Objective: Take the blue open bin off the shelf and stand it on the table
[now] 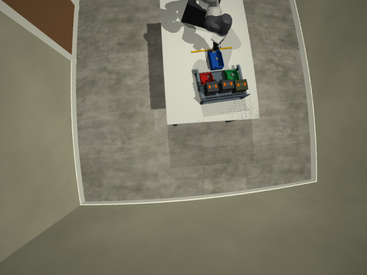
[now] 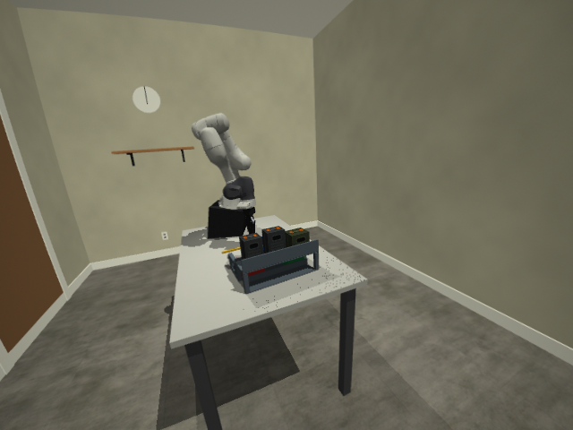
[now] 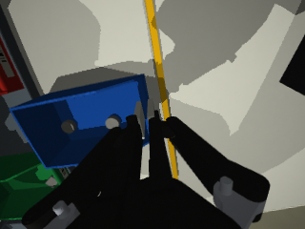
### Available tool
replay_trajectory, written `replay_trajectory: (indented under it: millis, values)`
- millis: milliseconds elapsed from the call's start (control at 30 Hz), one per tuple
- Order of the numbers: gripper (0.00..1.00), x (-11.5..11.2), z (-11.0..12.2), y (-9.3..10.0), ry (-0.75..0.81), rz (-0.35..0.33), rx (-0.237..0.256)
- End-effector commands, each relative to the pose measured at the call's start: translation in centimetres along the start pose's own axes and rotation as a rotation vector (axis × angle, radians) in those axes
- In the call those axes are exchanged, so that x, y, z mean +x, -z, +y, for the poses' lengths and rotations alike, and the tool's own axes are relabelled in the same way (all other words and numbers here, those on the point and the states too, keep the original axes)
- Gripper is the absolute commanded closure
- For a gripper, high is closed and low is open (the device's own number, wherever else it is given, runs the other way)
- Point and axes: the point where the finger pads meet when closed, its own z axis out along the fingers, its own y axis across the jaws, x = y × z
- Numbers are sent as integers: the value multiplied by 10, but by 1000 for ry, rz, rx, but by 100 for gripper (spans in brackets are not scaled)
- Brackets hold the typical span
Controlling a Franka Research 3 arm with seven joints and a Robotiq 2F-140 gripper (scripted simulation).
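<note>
The blue open bin (image 1: 211, 60) (image 3: 95, 102) is out in front of the grey shelf (image 1: 222, 99) (image 2: 281, 255), open side up, about level. Two small round grey parts lie in it in the wrist view. My gripper (image 1: 215, 48) (image 3: 146, 108) is shut on the bin's end wall, the one away from the shelf, one finger inside and one outside. A shadow lies beside the bin; I cannot tell how high its base is over the table. The red bin (image 1: 203, 79) (image 3: 6, 73) and the green bin (image 1: 227, 77) (image 3: 19, 191) stand on the shelf.
A thin yellow strip (image 1: 199, 51) (image 2: 230, 250) (image 3: 157, 57) runs across the table just behind the gripper. Three dark boxes with orange marks, one of them a dark box (image 1: 212, 90) (image 2: 251, 247), stand high on the shelf. A black block (image 1: 193, 16) (image 2: 225, 223) is near the arm.
</note>
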Motion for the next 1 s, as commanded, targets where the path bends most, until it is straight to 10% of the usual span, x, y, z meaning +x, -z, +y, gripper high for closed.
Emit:
replay_trajectory:
  millis: [0,433,467,967]
  values:
    - [100,2,-1,-4,-11,3,1]
    - [100,2,-1,-5,-14,3,2]
    - [43,0,-1,-4,-2,0,2]
    - [43,0,-1,-4,-2,0,2]
